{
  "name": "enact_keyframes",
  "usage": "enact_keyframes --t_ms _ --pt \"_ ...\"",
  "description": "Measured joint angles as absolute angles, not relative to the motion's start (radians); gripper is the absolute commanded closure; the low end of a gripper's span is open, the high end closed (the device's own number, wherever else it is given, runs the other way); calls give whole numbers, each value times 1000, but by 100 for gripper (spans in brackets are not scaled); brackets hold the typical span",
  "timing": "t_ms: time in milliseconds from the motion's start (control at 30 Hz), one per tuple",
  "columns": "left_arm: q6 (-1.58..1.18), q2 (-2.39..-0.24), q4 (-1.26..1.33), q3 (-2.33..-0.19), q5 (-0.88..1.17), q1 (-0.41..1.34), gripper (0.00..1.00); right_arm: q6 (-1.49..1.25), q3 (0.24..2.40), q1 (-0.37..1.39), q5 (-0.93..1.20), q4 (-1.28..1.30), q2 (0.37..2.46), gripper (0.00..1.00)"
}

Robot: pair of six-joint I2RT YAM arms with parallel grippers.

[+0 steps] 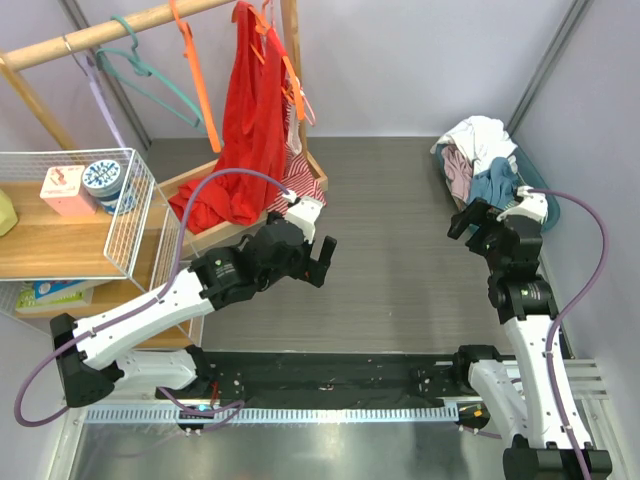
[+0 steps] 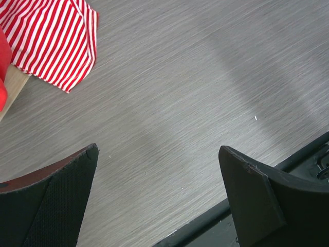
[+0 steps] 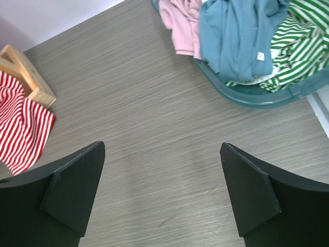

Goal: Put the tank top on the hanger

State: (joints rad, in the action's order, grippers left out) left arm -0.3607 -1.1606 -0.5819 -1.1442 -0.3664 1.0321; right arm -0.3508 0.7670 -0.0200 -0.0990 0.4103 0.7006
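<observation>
The tank top (image 1: 492, 186) lies crumpled in a green tub (image 1: 531, 168) at the far right corner of the counter (image 1: 400, 230), heaped with a white garment (image 1: 481, 134), a pink one (image 3: 180, 20) and a green-striped one (image 3: 300, 46). In the right wrist view the tank top (image 3: 234, 36) sits in the middle of the pile, a small white tag showing on it, and part of it hangs toward the tub's near rim (image 3: 267, 99).

The orange hanger (image 1: 201, 95) hangs bare from the wooden rail (image 1: 100, 35) at the far left corner, between a teal hanger (image 1: 150, 80) and a long red garment (image 1: 250, 110). Below that, a red-and-white striped garment (image 1: 300, 185) drapes over the rack's wooden base (image 3: 25, 72).

The right pincer (image 1: 478, 224) hovers just short of the tub, its jaws wide apart with nothing between them (image 3: 162, 149). The left pincer (image 1: 322, 264) hangs over the bare counter near the striped garment (image 2: 56, 41), its jaws also spread wide and holding nothing (image 2: 158, 153).
</observation>
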Motion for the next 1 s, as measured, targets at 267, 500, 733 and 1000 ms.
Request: enact_keyframes --t_ms 267,500,733,1000 --pt "-336 -1159 -579 -1178 -261 1028 0 -373 771 -20 -176 424 695 0" --pt "-317 -1192 -538 -1172 -94 891 0 -374 845 -20 -209 432 822 0" --pt "-314 -1166 -509 -1099 -78 807 0 -350 1060 -22 -260 468 1103 0" --pt "-314 -1155 -517 -1092 -96 807 0 -352 1217 -65 -316 461 1383 7"
